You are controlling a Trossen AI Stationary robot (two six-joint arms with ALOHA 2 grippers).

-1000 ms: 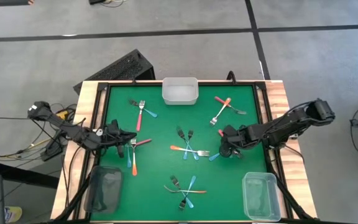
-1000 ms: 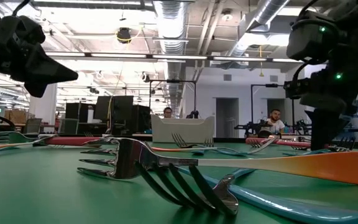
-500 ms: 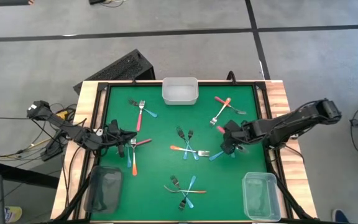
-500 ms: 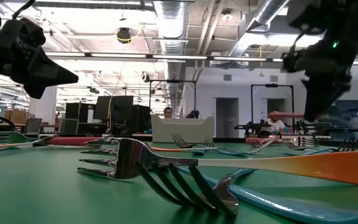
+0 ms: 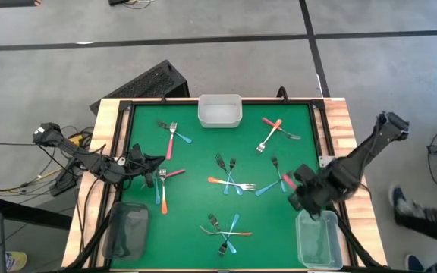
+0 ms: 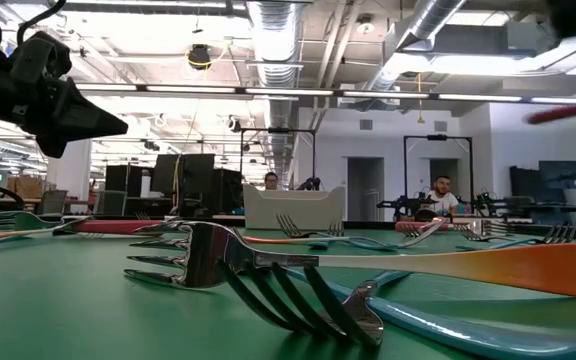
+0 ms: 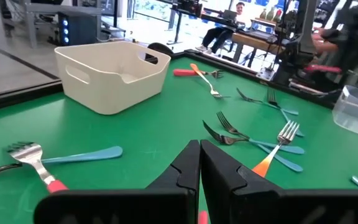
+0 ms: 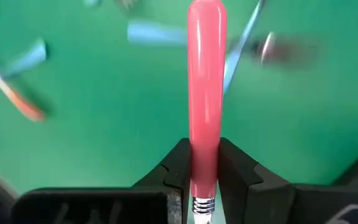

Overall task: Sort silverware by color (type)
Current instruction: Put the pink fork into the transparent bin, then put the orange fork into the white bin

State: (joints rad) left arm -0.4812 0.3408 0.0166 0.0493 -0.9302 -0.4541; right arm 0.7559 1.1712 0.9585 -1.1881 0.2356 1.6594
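1. The red-pink-handled fork (image 8: 205, 93) is a thin, glossy, round-ended rod with a ribbed silver collar at its base; the right claw (image 8: 205, 171) is clamped on it, and its handle juts forward between the dark fingers.
2. In the high view that fork (image 5: 287, 180) shows as a short pink streak in the lower right of the frame, just beside the right claw (image 5: 303, 196), above the green mat and near the clear plastic bin (image 5: 319, 240) in the lower right corner.
3. The other forks lie in loose crossed clusters on the mat: a centre cluster (image 5: 230, 179) with orange and light blue handles, a lower cluster (image 5: 224, 227), and a pair at upper right (image 5: 273, 132).
4. The left claw (image 7: 199, 163) has its fingers pressed together, empty, at the left edge of the table (image 5: 203, 144) in the high view.
5. A white, smooth-walled rectangular bin (image 5: 219, 111) sits at top centre; a dark see-through bin (image 5: 128, 230) is at lower left.
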